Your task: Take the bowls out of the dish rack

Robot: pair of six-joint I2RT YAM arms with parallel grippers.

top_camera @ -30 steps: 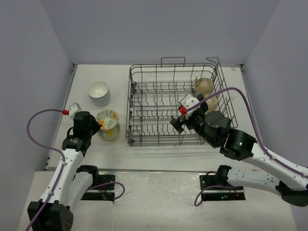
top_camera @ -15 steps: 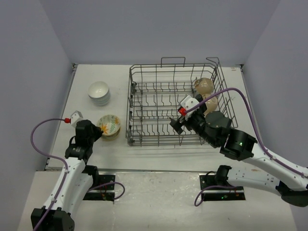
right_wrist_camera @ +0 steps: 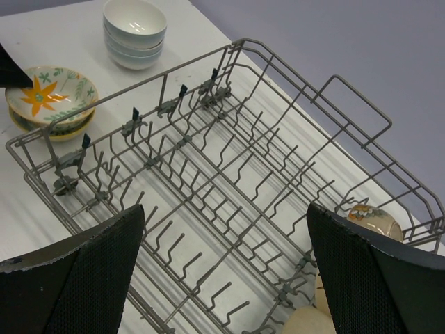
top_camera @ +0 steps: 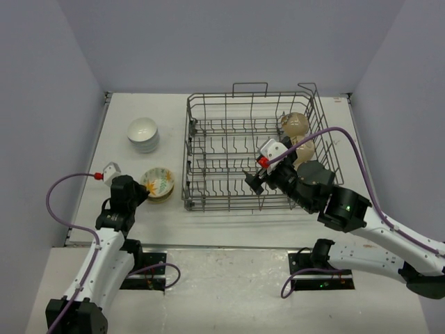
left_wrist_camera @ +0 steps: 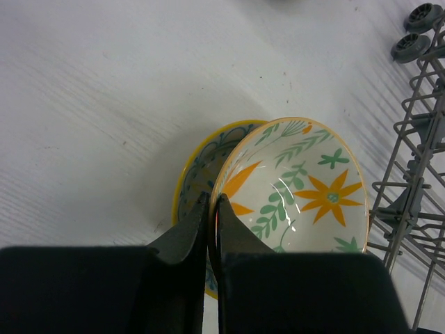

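A white bowl with orange flowers is held tilted over a second floral bowl on the table left of the dish rack. My left gripper is shut on the near rim of the top floral bowl, one finger inside and one outside. Three plain white bowls are stacked farther back. Two beige bowls stand at the rack's right end. My right gripper hangs open over the rack's tines, holding nothing.
The rack's little wheels and wire side lie just right of the floral bowls. Raised handle loops stand on the rack's far side. Grey walls close in the table on three sides.
My left arm has drawn back toward the near edge and lowered the floral bowl toward the other floral bowl. The right arm has not moved.
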